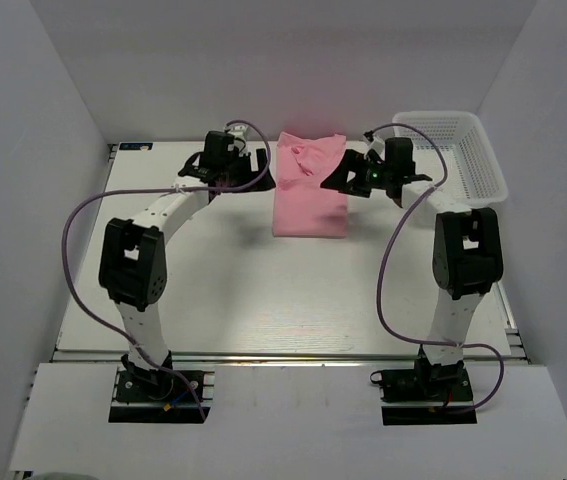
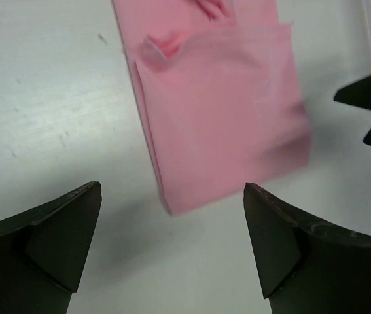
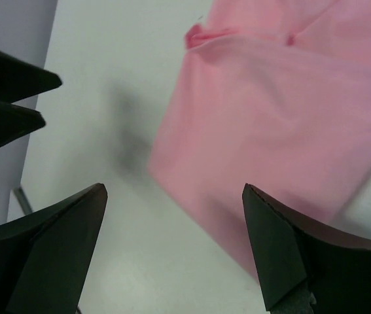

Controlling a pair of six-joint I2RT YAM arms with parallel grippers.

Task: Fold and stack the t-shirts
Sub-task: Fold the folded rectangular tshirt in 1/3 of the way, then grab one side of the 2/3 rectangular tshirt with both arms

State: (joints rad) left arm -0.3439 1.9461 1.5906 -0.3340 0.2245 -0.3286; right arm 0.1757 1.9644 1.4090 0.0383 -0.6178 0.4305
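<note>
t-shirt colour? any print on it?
Plain light pink t-shirt, with no print visible. It shows best in the left wrist view.

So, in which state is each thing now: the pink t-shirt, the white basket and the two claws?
Pink t-shirt: folded into a rectangle, lying flat, not gripped.
White basket: upright, no cloth visible inside.
Left claw: open, holding nothing.
Right claw: open, holding nothing.
</note>
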